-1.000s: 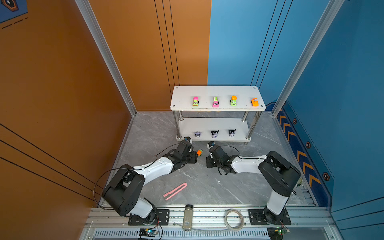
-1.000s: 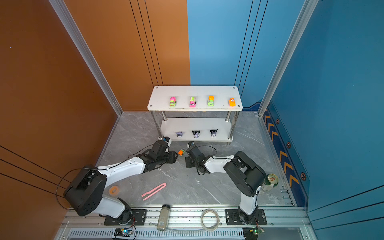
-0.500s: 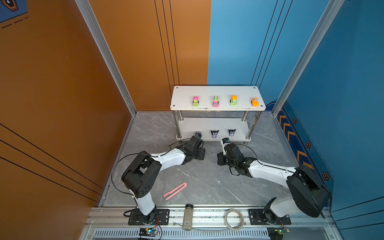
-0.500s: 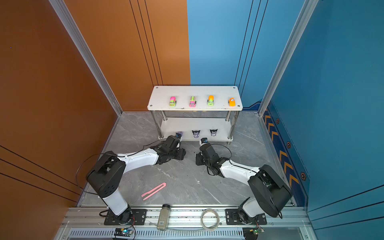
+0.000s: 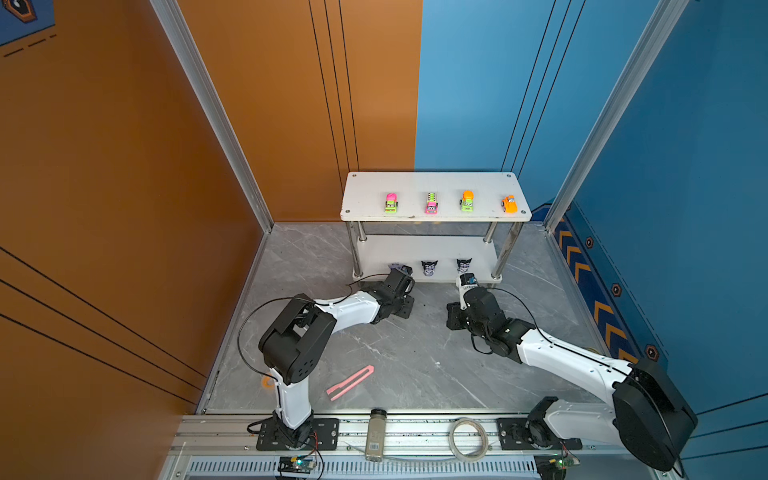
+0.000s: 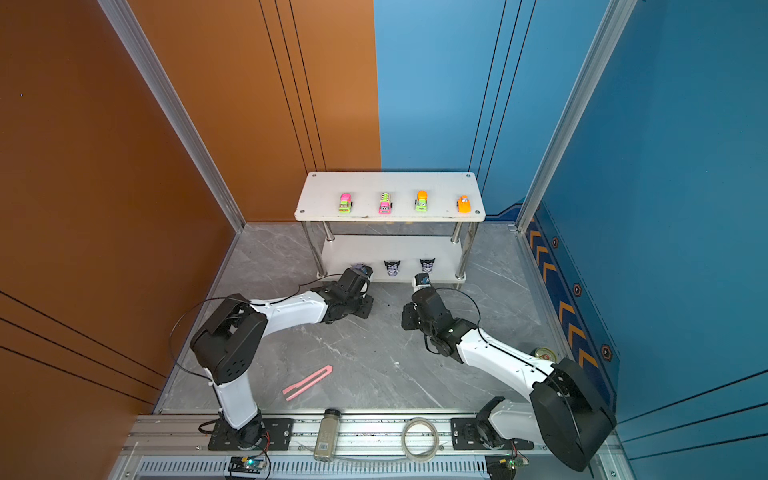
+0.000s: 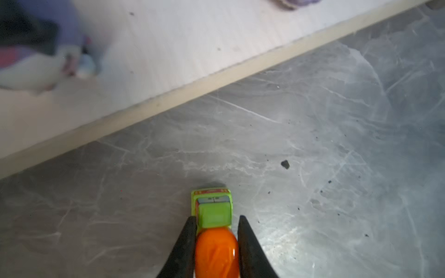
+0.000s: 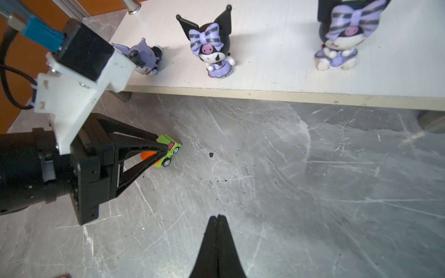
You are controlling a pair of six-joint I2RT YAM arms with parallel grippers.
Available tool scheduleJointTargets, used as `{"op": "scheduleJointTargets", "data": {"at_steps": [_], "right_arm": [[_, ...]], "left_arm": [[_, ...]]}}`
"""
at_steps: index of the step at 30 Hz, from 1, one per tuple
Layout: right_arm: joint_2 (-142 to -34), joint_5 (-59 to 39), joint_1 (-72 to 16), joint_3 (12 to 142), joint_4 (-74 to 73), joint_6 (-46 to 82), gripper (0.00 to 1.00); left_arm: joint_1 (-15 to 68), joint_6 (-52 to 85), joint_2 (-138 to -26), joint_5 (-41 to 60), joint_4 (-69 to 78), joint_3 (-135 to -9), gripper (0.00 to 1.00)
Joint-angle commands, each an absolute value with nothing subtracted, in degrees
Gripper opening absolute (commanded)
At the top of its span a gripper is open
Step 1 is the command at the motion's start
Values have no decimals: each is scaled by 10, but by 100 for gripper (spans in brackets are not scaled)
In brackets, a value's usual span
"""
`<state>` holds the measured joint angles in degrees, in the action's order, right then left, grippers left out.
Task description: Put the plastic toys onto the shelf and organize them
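A green toy car with an orange dome stands on the grey floor just in front of the white shelf's lower tier. My left gripper is shut on its orange dome, low over the floor. My right gripper is shut and holds nothing, over bare floor to the right of the car. Several cars stand in a row on the top tier. On the lower tier two purple figurines stand upright and one figurine lies on its side.
A pink tweezers-like strip lies on the floor near the front. A grey bottle and a tape ring rest on the front rail. A round tin sits beside the right arm. Chrome shelf legs flank the lower tier.
Both grippers have moved to the right, the right one also rising. The left jaws have narrowed onto the green and orange car. The right gripper stayed shut.
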<state>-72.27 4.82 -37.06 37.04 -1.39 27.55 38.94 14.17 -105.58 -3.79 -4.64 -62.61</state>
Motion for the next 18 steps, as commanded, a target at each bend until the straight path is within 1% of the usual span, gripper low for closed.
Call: {"op": "scheduleJointTargets", "data": {"at_steps": [1,5,11,15,18], "right_arm": [[-713,65,-367,361,11,288,0],[-720,64,-367,364,11,294,0],[-736,58,-367,373,11,300,0],[-745,59,-367,379,12,303,0],[-745,65,-367,380,12,305,0]], "left_arm": [[409,122,-1048,-9,-73,-640,24],[437,107,-1024,30,-75,-629,21],[477,78,-984,107,-72,-602,22],[493,61,-983,114,-86,-594,27],[496,67,-991,102,-84,-579,27]]}}
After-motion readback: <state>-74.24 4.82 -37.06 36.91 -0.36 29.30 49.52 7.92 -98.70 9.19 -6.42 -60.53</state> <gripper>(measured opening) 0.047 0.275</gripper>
